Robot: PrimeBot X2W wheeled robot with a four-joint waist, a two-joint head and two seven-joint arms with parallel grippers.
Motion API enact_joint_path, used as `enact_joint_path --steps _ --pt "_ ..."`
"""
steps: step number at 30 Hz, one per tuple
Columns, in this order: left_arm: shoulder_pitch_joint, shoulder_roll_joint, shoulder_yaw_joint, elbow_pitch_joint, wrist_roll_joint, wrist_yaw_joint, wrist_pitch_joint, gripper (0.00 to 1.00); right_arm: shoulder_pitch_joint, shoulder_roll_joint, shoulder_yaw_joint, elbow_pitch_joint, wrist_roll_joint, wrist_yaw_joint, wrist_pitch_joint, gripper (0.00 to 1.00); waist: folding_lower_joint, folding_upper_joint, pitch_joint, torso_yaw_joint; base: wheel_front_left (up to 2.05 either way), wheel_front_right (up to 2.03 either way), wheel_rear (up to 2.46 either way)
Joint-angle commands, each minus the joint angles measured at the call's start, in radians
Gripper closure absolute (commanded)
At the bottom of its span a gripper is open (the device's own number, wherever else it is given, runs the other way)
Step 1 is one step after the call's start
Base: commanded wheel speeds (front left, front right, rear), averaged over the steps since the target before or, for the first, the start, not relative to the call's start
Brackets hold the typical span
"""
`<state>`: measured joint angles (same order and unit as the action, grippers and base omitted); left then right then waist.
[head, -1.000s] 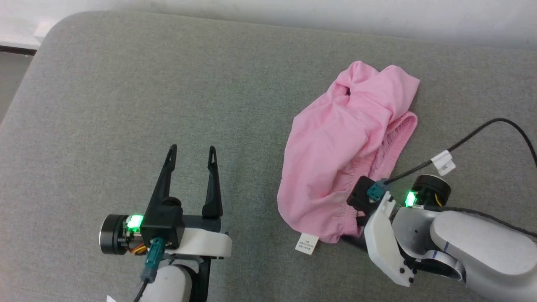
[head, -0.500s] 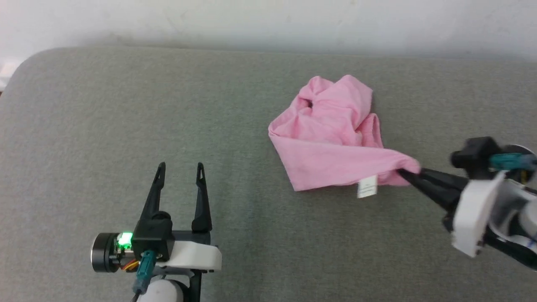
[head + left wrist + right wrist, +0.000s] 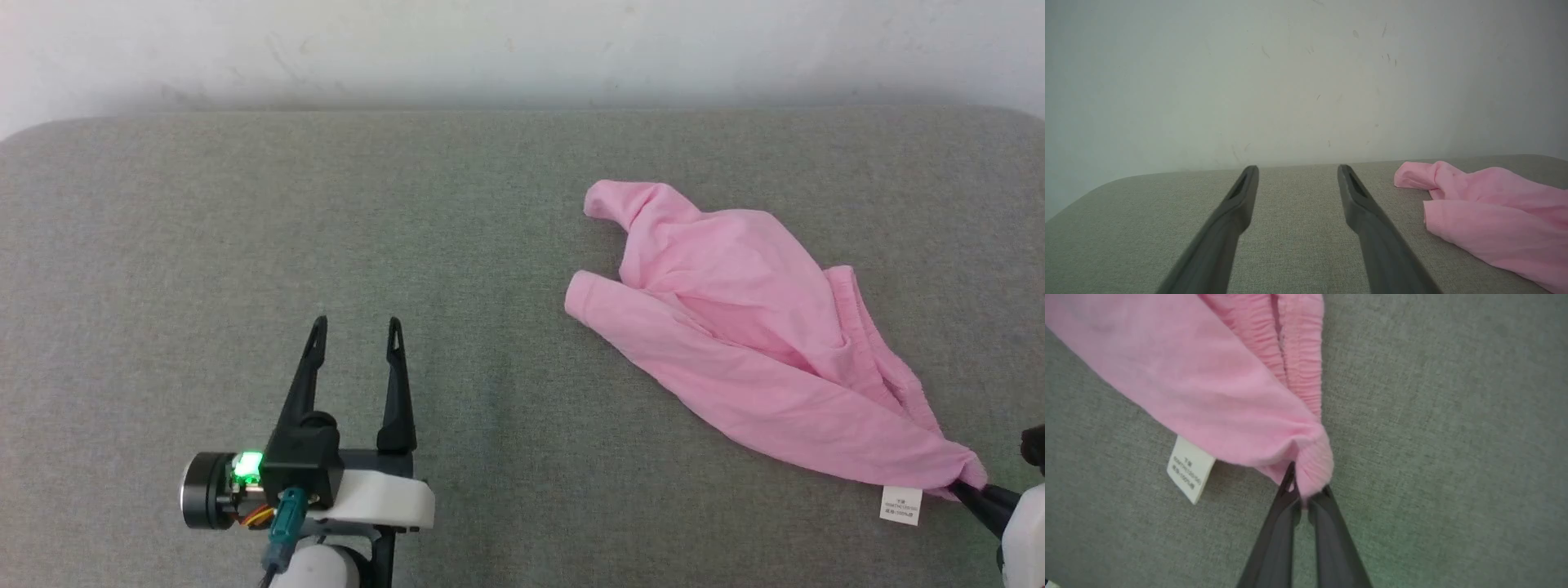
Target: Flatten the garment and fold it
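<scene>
Light pink shorts lie in a long, rumpled diagonal on a grey fabric-covered surface. In the head view they run from just right of centre toward 4 o'clock. At that lower end the robot's right gripper is pinched tight on a bunched corner of the cloth, its two dark fingers meeting around the pink fold. The gathered elastic waistband runs away from the grip toward 12 o'clock in the right wrist view. A small white printed care label hangs from the seam just beside the pinched corner, at about its 9 o'clock in the head view. The two rounded far ends of the shorts point toward 10 o'clock. The left gripper sits at 7 o'clock in the head view, its fingers spread wide, holding nothing and aimed at 12 o'clock. It is well apart from the shorts, which lie toward its 2 o'clock. A pale, scuffed wall borders the surface at 12 o'clock.
</scene>
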<state>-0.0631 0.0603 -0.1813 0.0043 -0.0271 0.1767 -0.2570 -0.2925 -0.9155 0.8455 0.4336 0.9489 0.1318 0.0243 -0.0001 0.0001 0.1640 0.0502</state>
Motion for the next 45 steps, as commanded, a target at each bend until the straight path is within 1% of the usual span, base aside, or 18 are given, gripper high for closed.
enact_joint_path --steps 1,4,5,6,7,11,15,16,19,21,23,26,28,30,34,38,42,45 --pt "-0.001 -0.001 0.000 0.004 0.009 -0.007 -0.005 0.00 0.033 0.026 0.014 0.033 -0.006 -0.001 0.013 1.00 0.0001 -0.0001 -0.003 0.002 0.00 0.00 0.00" --pt "0.006 -0.001 0.001 0.011 0.011 -0.008 -0.005 0.00 0.039 0.067 -0.005 0.062 -0.010 -0.001 -0.029 1.00 0.0001 -0.0001 -0.020 -0.006 0.00 0.00 0.00" --pt "0.008 0.002 0.002 0.014 0.012 -0.010 -0.005 0.00 0.034 0.074 -0.017 0.063 -0.022 -0.001 -0.055 0.75 0.0001 -0.0001 -0.028 -0.009 0.00 0.00 0.00" --pt "0.009 0.004 0.002 0.016 0.013 -0.013 -0.005 0.00 0.030 0.077 -0.033 0.064 -0.043 -0.001 -0.089 0.33 0.0001 -0.0001 -0.037 -0.012 0.00 0.00 0.00" --pt "0.010 0.008 0.003 0.017 0.015 -0.016 -0.005 0.00 0.031 0.081 -0.049 0.059 -0.057 -0.001 -0.117 0.00 0.0001 -0.0001 -0.048 -0.014 0.00 0.00 0.00" --pt "0.006 0.028 0.019 0.012 0.017 -0.020 -0.005 0.00 0.051 0.078 -0.126 -0.012 -0.110 -0.001 -0.201 0.00 0.0001 -0.0001 -0.088 -0.034 0.00 0.00 0.00" --pt "-0.019 0.060 0.031 0.009 0.017 -0.040 -0.005 0.00 0.083 0.063 -0.250 -0.125 -0.182 -0.001 -0.225 0.00 0.0001 -0.0001 -0.118 -0.060 0.00 0.00 0.00" --pt "-0.019 0.060 0.031 0.009 0.017 -0.040 -0.005 0.00 0.083 0.063 -0.250 -0.125 -0.182 -0.001 -0.225 0.00 0.0001 -0.0001 -0.118 -0.060 0.00 0.00 0.00" --pt "-0.066 0.092 0.034 0.029 0.017 -0.072 -0.005 0.00 0.120 0.082 -0.379 -0.205 -0.253 -0.001 -0.231 0.00 0.0001 -0.0001 -0.128 -0.069 0.00 0.00 0.00" --pt "-0.109 0.114 0.032 0.061 0.014 -0.101 -0.005 0.00 0.151 0.120 -0.473 -0.256 -0.309 -0.001 -0.234 0.00 0.0001 -0.0001 -0.131 -0.072 0.00 0.00 0.00" --pt "-0.161 0.134 0.031 0.109 0.006 -0.134 -0.005 0.00 0.186 0.175 -0.559 -0.318 -0.367 -0.001 -0.239 0.00 0.0001 -0.0001 -0.132 -0.075 0.00 0.00 0.00" --pt "-0.251 0.157 0.011 0.217 -0.014 -0.207 0.002 0.00 0.232 0.277 -0.669 -0.408 -0.461 -0.001 -0.251 0.00 0.0001 -0.0001 -0.127 -0.079 0.00 0.00 0.00" --pt "-0.324 0.165 -0.010 0.285 -0.029 -0.251 0.036 0.00 0.253 0.359 -0.732 -0.459 -0.527 -0.001 -0.264 0.00 0.0001 -0.0001 -0.120 -0.083 0.00 0.00 0.00" --pt "-0.398 0.172 -0.043 0.343 -0.044 -0.281 0.087 0.00 0.267 0.440 -0.775 -0.504 -0.592 -0.001 -0.274 0.00 0.0001 -0.0001 -0.109 -0.088 0.00 0.00 0.00" --pt "-0.533 0.177 -0.145 0.440 -0.103 -0.305 0.215 0.00 0.276 0.584 -0.847 -0.579 -0.699 -0.001 -0.284 0.00 0.0001 -0.0001 -0.081 -0.101 0.00 0.00 0.00" --pt "-0.653 0.196 -0.359 0.494 -0.264 -0.307 0.362 0.00 0.267 0.694 -0.879 -0.658 -0.771 -0.001 -0.286 0.00 0.0001 -0.0001 -0.045 -0.120 0.00 0.00 0.00" --pt "-0.756 0.239 -0.564 0.509 -0.461 -0.307 0.542 0.00 0.254 0.748 -0.873 -0.689 -0.807 -0.001 -0.286 0.00 0.0001 -0.0001 -0.007 -0.147 0.00 0.00 0.00" --pt "-0.827 0.274 -0.684 0.507 -0.591 -0.307 0.671 0.00 0.241 0.771 -0.859 -0.689 -0.817 -0.001 -0.286 0.00 0.0001 -0.0001 0.025 -0.171 0.00 0.00 0.00"
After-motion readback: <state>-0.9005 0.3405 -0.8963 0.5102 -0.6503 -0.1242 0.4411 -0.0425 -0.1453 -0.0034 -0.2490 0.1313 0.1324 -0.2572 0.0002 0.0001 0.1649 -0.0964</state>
